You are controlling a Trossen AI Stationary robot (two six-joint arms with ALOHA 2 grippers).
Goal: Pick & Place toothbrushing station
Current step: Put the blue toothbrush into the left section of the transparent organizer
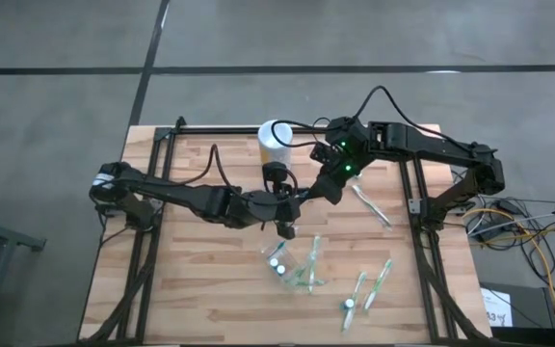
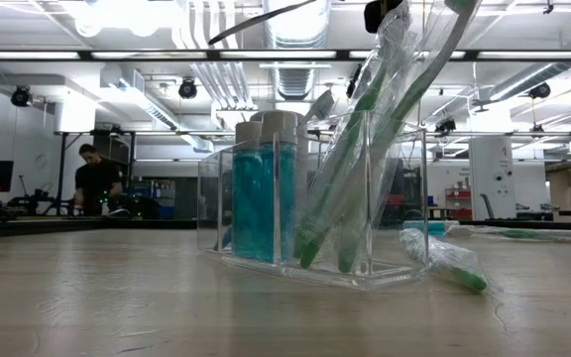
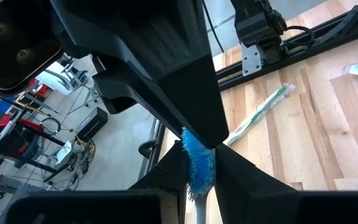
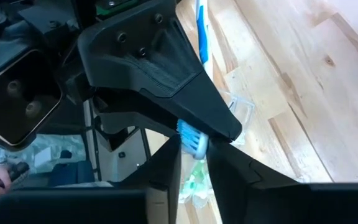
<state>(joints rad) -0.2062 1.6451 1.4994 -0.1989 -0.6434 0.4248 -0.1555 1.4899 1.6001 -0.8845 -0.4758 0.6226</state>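
Near the centre of the high view, the left gripper (image 1: 284, 228) and right gripper (image 1: 308, 193) meet above the worktop (image 1: 200, 299), with the clear toothbrushing station (image 1: 292, 265) just below them in the frame. Across the low view's middle, that station (image 2: 305, 198) stands upright holding green toothbrushes (image 2: 365, 149). At the bottom centre of each wrist view, fingers (image 3: 241, 177) pinch a blue-bristled toothbrush (image 3: 197, 165); the right fingers (image 4: 229, 165) pinch it (image 4: 192, 142) too.

You've a white and yellow cup (image 1: 276, 143) at the table's (image 1: 191, 289) far edge, mid-width. One wrapped brush (image 1: 371, 204) lies right of centre; two more wrapped brushes (image 1: 355, 299) lie near right, side by side. A blue brush (image 3: 197, 165) hangs above mid-table. A person (image 2: 95, 178) stands far left in the room.
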